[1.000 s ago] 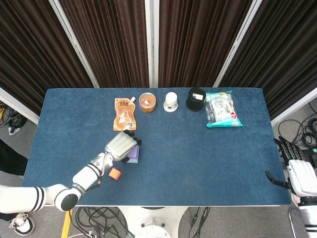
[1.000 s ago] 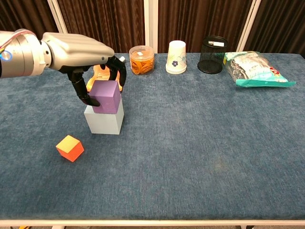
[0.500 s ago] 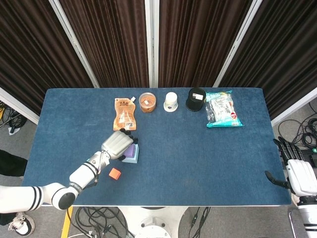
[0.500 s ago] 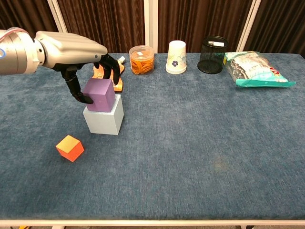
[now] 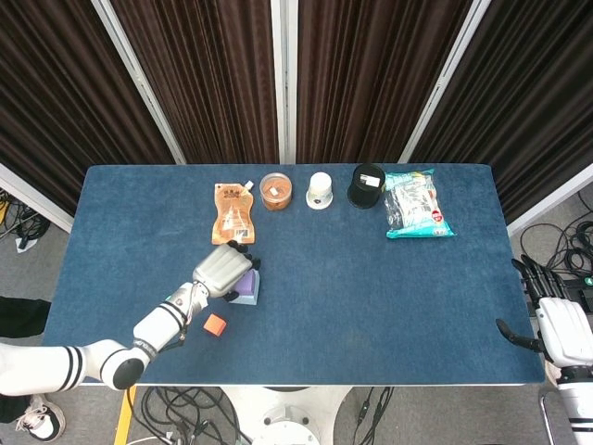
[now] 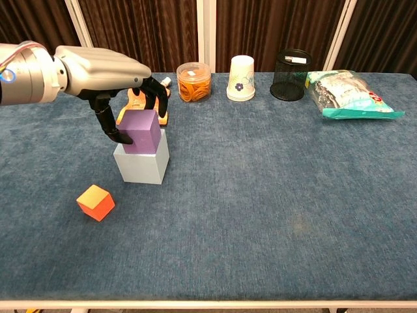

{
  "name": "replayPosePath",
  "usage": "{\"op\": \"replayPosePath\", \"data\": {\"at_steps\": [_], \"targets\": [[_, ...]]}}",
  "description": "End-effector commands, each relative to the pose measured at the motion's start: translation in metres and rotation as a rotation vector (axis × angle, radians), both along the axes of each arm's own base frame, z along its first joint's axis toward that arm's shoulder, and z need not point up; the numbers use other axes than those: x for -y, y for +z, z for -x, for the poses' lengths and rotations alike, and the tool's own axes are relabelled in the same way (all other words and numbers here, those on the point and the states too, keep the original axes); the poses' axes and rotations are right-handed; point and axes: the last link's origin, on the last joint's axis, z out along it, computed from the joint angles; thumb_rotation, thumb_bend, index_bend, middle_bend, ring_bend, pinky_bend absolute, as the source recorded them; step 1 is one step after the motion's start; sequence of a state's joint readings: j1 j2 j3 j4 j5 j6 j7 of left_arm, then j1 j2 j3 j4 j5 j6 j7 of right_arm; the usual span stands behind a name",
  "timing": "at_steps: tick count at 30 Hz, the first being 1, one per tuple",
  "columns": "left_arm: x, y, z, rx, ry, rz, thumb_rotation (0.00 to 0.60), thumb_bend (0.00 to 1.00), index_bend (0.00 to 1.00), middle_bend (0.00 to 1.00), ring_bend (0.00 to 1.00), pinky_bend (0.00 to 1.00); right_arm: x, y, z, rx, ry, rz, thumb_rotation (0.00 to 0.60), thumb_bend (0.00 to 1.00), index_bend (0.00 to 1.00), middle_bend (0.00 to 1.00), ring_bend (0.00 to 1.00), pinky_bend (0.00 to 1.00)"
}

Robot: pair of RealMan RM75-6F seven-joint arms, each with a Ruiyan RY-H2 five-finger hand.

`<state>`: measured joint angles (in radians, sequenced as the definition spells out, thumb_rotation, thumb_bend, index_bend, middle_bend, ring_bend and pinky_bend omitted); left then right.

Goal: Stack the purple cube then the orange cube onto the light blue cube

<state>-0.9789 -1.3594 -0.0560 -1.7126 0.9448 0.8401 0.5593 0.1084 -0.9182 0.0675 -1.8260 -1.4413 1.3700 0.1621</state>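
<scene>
The left hand arched over the purple cube, its fingers grasping it atop the light blue cube.

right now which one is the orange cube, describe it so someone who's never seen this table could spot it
Start at the blue table and go to its front left area, where a purple cube sits on a light blue cube under the left hand. The orange cube lies alone on the cloth just in front and left of that stack, the smallest block and the only one untouched.
</scene>
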Motion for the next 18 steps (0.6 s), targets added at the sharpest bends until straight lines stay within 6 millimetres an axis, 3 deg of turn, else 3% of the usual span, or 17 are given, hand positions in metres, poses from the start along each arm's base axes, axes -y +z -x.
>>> {"op": "replayPosePath", "data": {"at_steps": [1, 6, 13, 18], "targets": [[0.0, -0.0003, 0.001, -0.002, 0.003, 0.002, 0.6, 0.27, 0.39, 0.57, 0.26, 0.26, -0.0002, -0.0003, 0.0002, -0.001, 0.0, -0.001, 0.6, 0.18, 0.0, 0.0, 0.0, 0.0], [0.0029, -0.0012, 0.0029, -0.002, 0.001, 0.014, 0.6, 0.27, 0.38, 0.53, 0.26, 0.25, -0.0002, -0.0008, 0.0, -0.001, 0.0, -0.005, 0.6, 0.18, 0.0, 0.0, 0.0, 0.0], [0.0031, 0.0003, 0.0006, 0.026, -0.013, 0.011, 0.6, 0.17, 0.23, 0.28, 0.2, 0.24, 0.0006, -0.0004, 0.0001, -0.003, -0.003, -0.014, 0.6, 0.18, 0.0, 0.0, 0.0, 0.0], [0.0031, 0.0068, 0.0034, 0.036, -0.004, -0.01, 0.6, 0.16, 0.15, 0.22, 0.18, 0.23, 0.0009, 0.0007, 0.0006, 0.0, -0.005, -0.015, 0.6, 0.18, 0.0, 0.0, 0.0, 0.0]]}}
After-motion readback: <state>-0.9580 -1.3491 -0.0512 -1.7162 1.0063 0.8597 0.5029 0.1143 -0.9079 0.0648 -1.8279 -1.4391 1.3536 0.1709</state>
